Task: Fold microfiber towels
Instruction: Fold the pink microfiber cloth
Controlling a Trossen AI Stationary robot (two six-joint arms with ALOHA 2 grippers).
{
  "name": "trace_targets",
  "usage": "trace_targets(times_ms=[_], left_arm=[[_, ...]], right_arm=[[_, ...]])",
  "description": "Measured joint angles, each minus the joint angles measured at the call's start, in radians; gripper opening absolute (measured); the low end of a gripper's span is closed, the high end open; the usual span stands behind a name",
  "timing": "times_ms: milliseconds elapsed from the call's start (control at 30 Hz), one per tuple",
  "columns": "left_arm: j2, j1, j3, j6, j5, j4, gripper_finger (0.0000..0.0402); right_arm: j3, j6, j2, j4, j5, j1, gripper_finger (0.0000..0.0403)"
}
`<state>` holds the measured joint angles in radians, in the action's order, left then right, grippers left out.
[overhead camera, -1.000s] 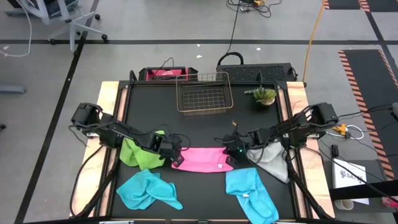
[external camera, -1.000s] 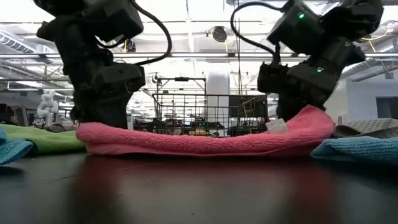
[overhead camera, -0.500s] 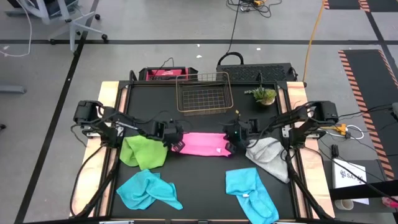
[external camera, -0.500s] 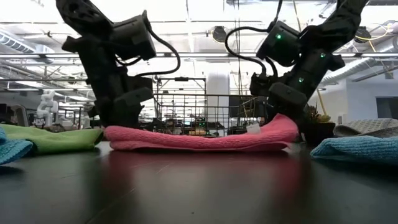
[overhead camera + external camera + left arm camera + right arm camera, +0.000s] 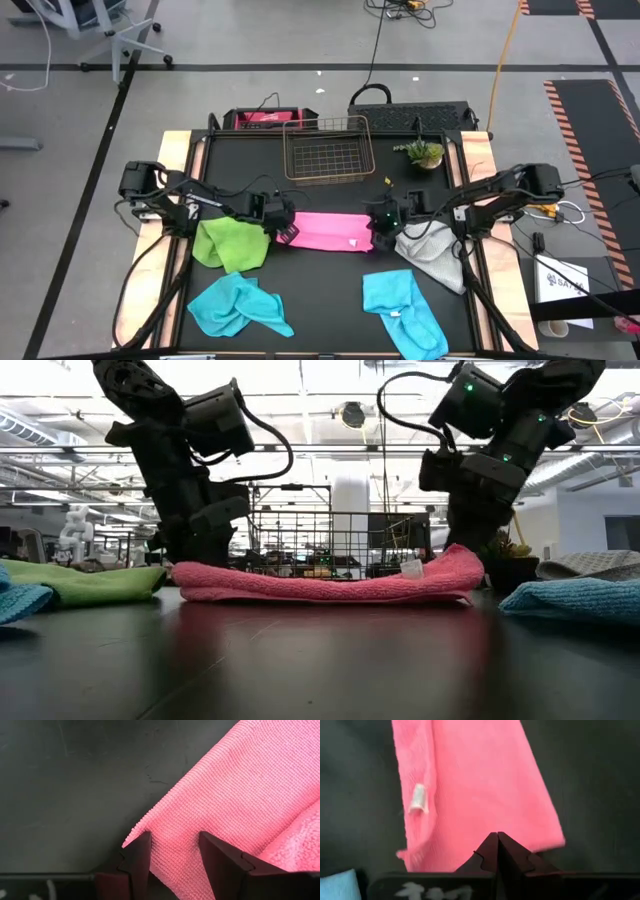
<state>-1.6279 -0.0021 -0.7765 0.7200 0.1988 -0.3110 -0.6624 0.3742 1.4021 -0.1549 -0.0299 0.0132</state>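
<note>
— So where does the pink towel [image 5: 325, 231] lie?

— Mid-surface, folded into a flat band whose long axis runs left to right, between the two arms. Its nap is fine and looped, the far edge straight, and a small white tag [image 5: 418, 799] sits on the near side toward its right end.

— And the left gripper [image 5: 283, 230]?

— At the band's left end, low on the black surface [image 5: 330, 290]. Its two dark fingers [image 5: 137, 855] stand apart, straddling the towel's corner, with pink weave showing between them; whether they pinch it I cannot tell.

— The right gripper [image 5: 381, 226]?

— At the right end, fingertips pressed together in a point over the cloth's edge. That end of the band humps up slightly in the low view.

— The other cloths?

— Lime green towel [image 5: 232, 243] lies crumpled flat just left of the pink one; light grey towel [image 5: 433, 252] rumpled to its right. Two turquoise towels sit nearer: one bunched at near left [image 5: 236, 305], one longer at near right [image 5: 403, 304], pointing near-to-far. A copper wire basket [image 5: 329, 152] stands at the far side, a small potted plant [image 5: 424, 153] to its right.
</note>
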Motion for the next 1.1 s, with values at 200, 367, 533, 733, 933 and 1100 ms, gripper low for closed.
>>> trace_targets(times_ms=[200,367,533,733,933,1100], left_arm=[[0.000,0.000,0.000,0.008,0.000,0.001,0.0172],[0.000,0.000,0.000,0.016,-0.001,0.007,0.0172],[0.000,0.000,0.000,0.023,-0.001,0.009,0.0172],[0.000,0.000,0.000,0.027,-0.001,0.011,0.0172],[0.000,-0.001,0.000,0.026,-0.008,0.018,0.0172],[0.000,-0.001,0.000,0.026,-0.016,0.019,0.0172]], right_arm=[[0.000,0.060,0.005,0.036,-0.003,-0.064,0.0000],[0.000,0.099,0.005,0.032,-0.034,-0.120,0.0000],[0.000,0.127,0.005,0.059,-0.079,-0.193,0.0000],[0.000,0.159,0.005,0.126,-0.079,-0.270,0.0000],[0.000,0.165,0.003,0.125,-0.036,-0.286,0.0000],[0.000,0.130,-0.064,0.124,0.127,-0.234,0.0000]])
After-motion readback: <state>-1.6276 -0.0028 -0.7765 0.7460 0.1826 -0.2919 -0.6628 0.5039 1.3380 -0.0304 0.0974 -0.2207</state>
